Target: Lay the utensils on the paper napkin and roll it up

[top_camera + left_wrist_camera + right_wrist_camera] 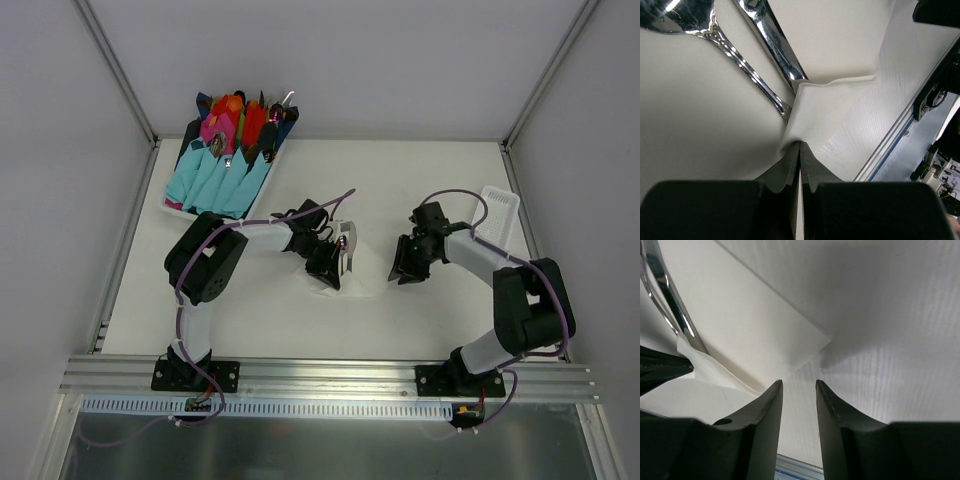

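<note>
1. Right up front, the left gripper (800, 150) is pinching a fold of the napkin (715, 115). Its jaws are pressing together on the paper and holding that bit up off the table (260, 330).
2. Just to its right, the right gripper (798, 384) is hanging near the napkin's corner with its fingers spread a little and nothing between them.
3. The napkin is lying mid-table between the two grippers. It's white on white, so its edges are hard to pick out from above.
4. The utensils (747, 70) are resting on the napkin, two shiny handles side by side, their ends sitting right at the raised fold.
5. Way back, a white tray (500, 212) is sitting at the right edge, and a pile of colored bundles (222, 175) is sitting in the far left corner.
</note>
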